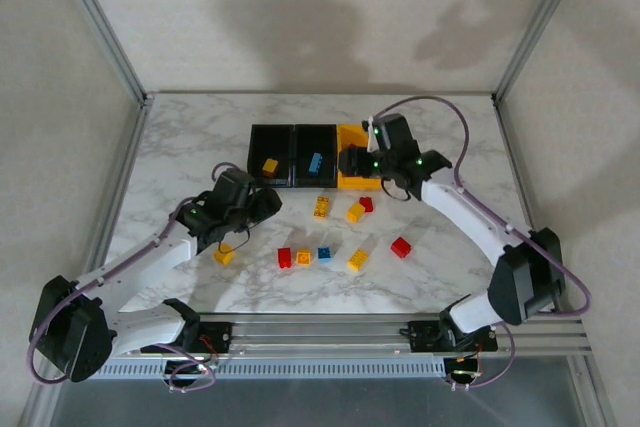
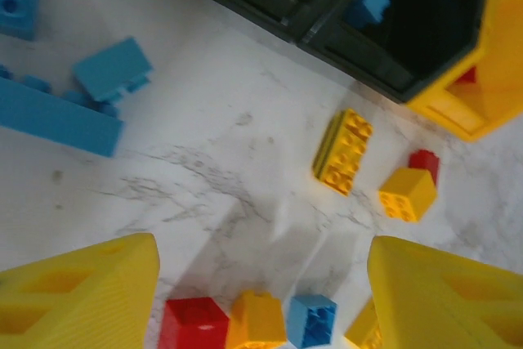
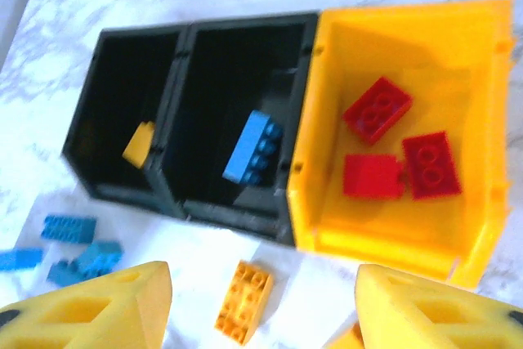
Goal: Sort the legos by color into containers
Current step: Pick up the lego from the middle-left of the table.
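right gripper (image 3: 263,275) is hovering open-jawed above the yellow bin (image 3: 392,243) containing three red bricks (image 3: 377,109); left gripper (image 2: 261,251) is hanging open, empty, over loose bricks (image 2: 343,151). black bins (image 3: 176,79) are holding one blue brick (image 3: 252,146), one orange brick (image 3: 139,143).

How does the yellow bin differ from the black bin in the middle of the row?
Colour: the yellow bin is bright yellow; the middle black bin is black.
Contents: the yellow bin holds three red bricks; the middle black bin holds one blue brick.
Place: the yellow bin ends the row; the middle black bin has a bin on each side.
Both are open-topped, rectangular and stand side by side in one row.
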`<action>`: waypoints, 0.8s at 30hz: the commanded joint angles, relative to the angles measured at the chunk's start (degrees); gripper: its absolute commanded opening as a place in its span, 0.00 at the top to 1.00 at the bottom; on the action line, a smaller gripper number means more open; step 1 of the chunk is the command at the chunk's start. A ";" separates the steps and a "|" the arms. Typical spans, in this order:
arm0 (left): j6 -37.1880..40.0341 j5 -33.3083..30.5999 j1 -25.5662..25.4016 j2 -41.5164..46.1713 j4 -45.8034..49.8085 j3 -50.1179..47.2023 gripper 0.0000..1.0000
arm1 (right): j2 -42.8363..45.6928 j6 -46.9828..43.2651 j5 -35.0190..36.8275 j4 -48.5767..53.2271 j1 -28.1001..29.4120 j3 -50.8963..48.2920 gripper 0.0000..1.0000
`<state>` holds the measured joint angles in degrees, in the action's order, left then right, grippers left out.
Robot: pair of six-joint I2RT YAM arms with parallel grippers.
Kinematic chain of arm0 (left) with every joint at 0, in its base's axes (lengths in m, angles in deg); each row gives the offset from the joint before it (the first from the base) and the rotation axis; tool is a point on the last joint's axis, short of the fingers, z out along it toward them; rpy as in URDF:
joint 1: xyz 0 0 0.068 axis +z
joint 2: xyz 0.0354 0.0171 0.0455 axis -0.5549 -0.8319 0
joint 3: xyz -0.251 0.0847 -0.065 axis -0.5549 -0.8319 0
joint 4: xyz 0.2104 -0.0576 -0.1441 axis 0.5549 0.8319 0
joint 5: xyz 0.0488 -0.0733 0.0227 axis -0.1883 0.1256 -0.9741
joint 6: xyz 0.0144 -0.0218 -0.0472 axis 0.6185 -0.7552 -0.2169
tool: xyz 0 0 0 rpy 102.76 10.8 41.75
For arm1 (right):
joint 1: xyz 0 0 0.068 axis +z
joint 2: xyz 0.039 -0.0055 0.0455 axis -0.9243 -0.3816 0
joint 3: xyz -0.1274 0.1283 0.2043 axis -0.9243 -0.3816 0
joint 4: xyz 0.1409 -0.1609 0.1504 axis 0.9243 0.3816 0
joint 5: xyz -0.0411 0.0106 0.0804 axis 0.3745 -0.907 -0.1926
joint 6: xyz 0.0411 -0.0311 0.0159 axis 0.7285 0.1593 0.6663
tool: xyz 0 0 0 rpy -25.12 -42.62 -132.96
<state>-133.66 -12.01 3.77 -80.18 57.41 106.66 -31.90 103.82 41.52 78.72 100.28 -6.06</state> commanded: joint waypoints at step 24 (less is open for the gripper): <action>29.20 -9.82 4.74 -25.27 14.83 15.01 0.10 | 15.93 3.34 -4.04 -4.06 6.05 -17.37 0.36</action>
<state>-109.33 -23.40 7.51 -104.44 71.20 121.70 -17.58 106.96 38.53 75.00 105.83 -22.02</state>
